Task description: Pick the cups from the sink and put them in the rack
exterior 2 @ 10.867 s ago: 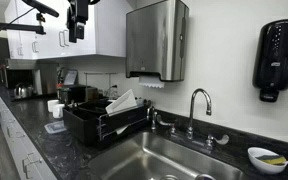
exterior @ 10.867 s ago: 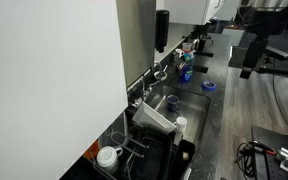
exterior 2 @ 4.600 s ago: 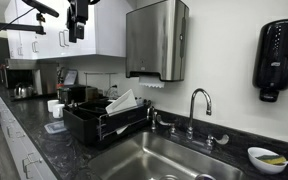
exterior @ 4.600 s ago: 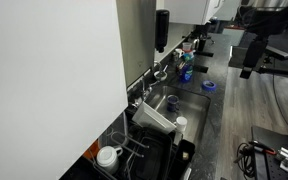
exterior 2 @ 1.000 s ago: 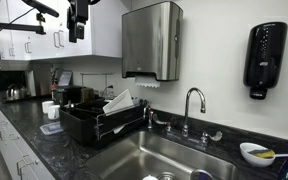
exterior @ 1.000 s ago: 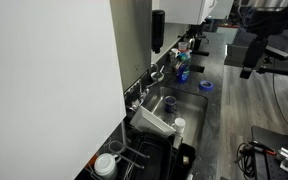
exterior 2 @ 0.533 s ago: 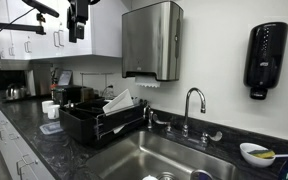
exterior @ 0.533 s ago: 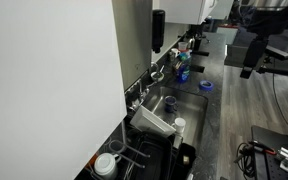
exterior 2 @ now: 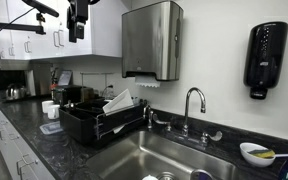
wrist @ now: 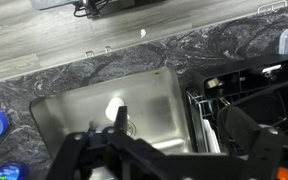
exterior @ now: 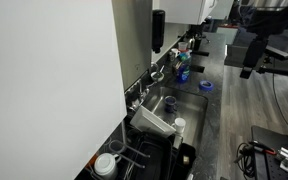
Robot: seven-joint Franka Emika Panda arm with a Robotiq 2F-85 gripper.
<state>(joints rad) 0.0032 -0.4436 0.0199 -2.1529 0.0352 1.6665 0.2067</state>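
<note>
The open hand (wrist: pixel 164 152) hangs above the sink (wrist: pixel 72 115), rack (wrist: pixel 236 88) alongside.

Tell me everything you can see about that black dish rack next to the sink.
The rack is black and plastic-looking, with wire dividers inside. It stands level on the dark speckled counter, right beside the steel sink and about as wide as the basin. A whitish rectangular tub leans tilted in it.

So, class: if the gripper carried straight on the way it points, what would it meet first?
Probably the sink, close by the tap; the gripper points down from high above, so depth is unclear.
</note>
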